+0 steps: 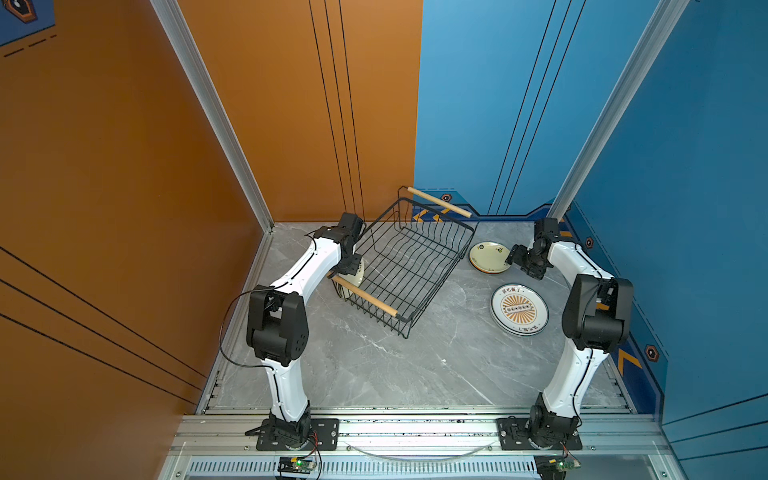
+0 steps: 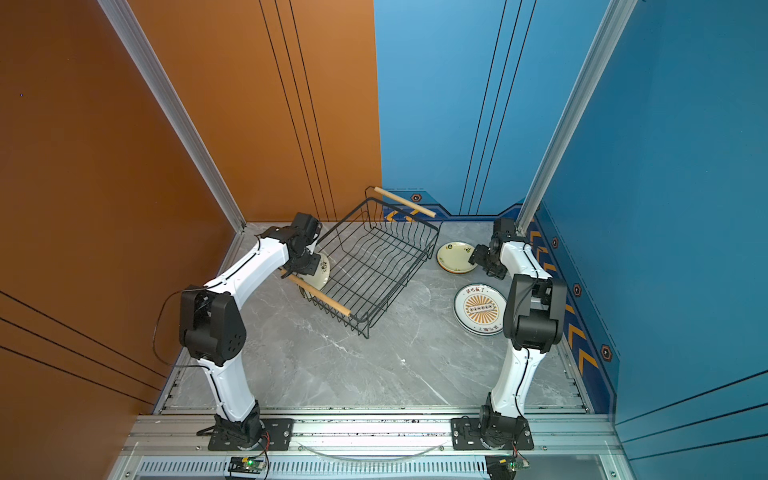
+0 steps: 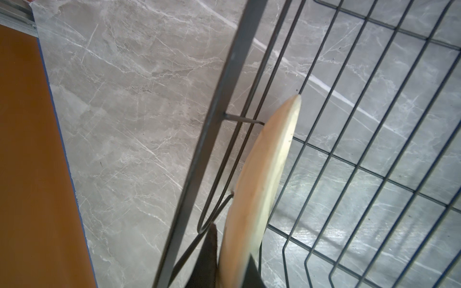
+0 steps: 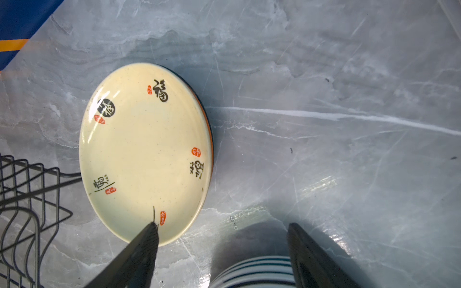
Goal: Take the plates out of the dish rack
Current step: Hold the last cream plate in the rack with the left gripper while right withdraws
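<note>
The left gripper (image 3: 230, 251) is clamped narrow on the rim of a cream plate (image 3: 264, 174), its dark fingers (image 3: 208, 249) pinching the two faces. The plate stands on edge at the end of the dish rack (image 1: 409, 266), beside the nearer wooden handle (image 1: 363, 296), and it is the only plate seen in the rack. The right gripper (image 4: 224, 232) hangs wide and holds nothing, low over the tabletop (image 1: 374, 365), with one finger above the edge of the lettered plate (image 4: 144, 149). The pinch takes only a thin strip of glazed rim, so the plate could swing or slip out as it rises. It also stands close against the end wires and under the handle, so a crooked lift could snag there and drag or tip the rack, which looks light with nothing else in it. Counted: one rack with two handles, two grippers, and three plates showing their faces. These are the held one, the lettered plate and the sunburst plate (image 1: 519, 309), the last two lying on the table right of the rack. Further rims peep from under both of those, so each seems to top a stack; how many lie beneath I cannot tell.
</note>
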